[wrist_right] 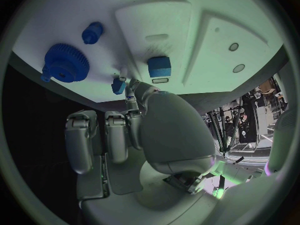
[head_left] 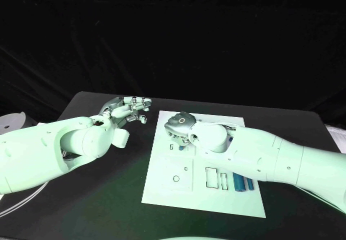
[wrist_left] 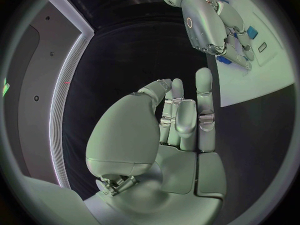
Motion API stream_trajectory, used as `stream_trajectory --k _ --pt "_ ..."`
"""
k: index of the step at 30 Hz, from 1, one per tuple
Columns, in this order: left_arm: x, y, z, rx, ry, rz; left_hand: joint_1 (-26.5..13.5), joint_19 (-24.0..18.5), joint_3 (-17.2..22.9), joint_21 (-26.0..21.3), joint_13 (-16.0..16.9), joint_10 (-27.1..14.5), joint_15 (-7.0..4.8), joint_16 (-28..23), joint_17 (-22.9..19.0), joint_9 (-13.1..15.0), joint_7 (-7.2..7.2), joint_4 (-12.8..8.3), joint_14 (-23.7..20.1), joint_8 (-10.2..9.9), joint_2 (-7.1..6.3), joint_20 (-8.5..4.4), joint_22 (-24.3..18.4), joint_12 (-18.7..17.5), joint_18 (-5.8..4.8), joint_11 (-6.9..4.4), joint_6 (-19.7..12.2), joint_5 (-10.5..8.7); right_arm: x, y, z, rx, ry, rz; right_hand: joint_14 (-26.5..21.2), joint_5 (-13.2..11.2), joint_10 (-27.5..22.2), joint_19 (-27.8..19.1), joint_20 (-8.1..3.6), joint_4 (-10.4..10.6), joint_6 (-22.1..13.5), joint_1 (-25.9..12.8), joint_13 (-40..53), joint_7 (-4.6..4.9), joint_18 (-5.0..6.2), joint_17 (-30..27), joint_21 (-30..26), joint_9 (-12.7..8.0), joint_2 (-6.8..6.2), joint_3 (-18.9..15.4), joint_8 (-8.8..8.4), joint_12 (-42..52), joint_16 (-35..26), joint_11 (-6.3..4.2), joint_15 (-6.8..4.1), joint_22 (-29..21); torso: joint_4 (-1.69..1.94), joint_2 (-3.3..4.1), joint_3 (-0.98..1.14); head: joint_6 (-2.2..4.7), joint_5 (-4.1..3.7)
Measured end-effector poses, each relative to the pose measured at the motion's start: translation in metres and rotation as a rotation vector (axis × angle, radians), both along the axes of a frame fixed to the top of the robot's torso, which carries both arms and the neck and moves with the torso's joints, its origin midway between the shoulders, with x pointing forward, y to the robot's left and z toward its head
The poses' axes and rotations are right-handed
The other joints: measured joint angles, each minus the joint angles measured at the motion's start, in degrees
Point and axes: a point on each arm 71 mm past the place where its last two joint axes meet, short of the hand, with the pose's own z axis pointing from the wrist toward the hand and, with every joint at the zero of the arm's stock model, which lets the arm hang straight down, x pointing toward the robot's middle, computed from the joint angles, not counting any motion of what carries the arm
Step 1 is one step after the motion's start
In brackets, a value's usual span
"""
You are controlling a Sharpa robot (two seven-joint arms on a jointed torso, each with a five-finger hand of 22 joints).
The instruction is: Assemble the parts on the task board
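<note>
The white task board (head_left: 180, 192) lies in the middle of the black table. My right hand (head_left: 180, 127) hovers over its far left part. In the right wrist view a fingertip and the thumb pinch a small blue part (wrist_right: 117, 85) just above the board (wrist_right: 187, 15). Close by on the board are a blue gear (wrist_right: 64, 64), a blue peg (wrist_right: 92, 32) and a blue square block (wrist_right: 159, 65). Two long blue parts (head_left: 243, 182) stand near the board's near right side. My left hand (head_left: 130, 107) floats left of the board, its fingers (wrist_left: 203, 105) partly curled and holding nothing.
Rectangular slots (head_left: 211, 177) and a round hole (head_left: 176, 178) mark the near half of the board. Bare black table (head_left: 108, 200) stretches to the left of the board. A white round object (head_left: 11, 121) sits at the table's far left edge.
</note>
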Motion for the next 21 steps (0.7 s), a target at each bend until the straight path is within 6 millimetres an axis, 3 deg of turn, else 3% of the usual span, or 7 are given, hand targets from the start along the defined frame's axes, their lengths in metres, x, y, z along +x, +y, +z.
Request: stream_trajectory --k 8,21 --pt "0.0001 -0.0001 -0.0002 0.001 0.004 0.000 -0.2 0.0 0.0 -0.3 -0.1 0.0 0.00 0.0 -0.1 0.0 0.00 0.0 0.0 0.0 0.23 0.00 -0.1 0.0 0.00 0.00 0.0 0.00 -0.0012 0.0009 0.0044 0.065 -0.019 0.023 -0.1 0.0 -0.1 0.2 0.24 0.2 -2.6 -0.7 0.0 1.01 0.01 0.0 0.0 -0.6 -1.67 -1.5 -0.53 -1.8 0.0 0.73 0.91 0.0 -0.02 -0.01 -0.01 0.04 0.03" --pt "0.0005 0.0000 -0.0007 0.002 0.009 0.000 -0.2 0.0 0.0 -0.3 -0.1 0.0 0.00 0.0 -0.1 -0.1 0.22 0.0 0.0 0.0 0.23 0.00 -0.1 0.0 0.00 0.00 -0.2 0.00 -0.0044 -0.0020 0.0094 0.133 -0.038 0.052 0.1 0.0 0.1 0.0 0.43 0.4 -3.0 -0.7 0.0 1.03 0.00 0.0 0.0 -0.6 -1.67 -1.6 -0.53 -1.8 0.0 0.88 1.10 0.0 -0.01 -0.01 -0.03 -0.01 -0.07"
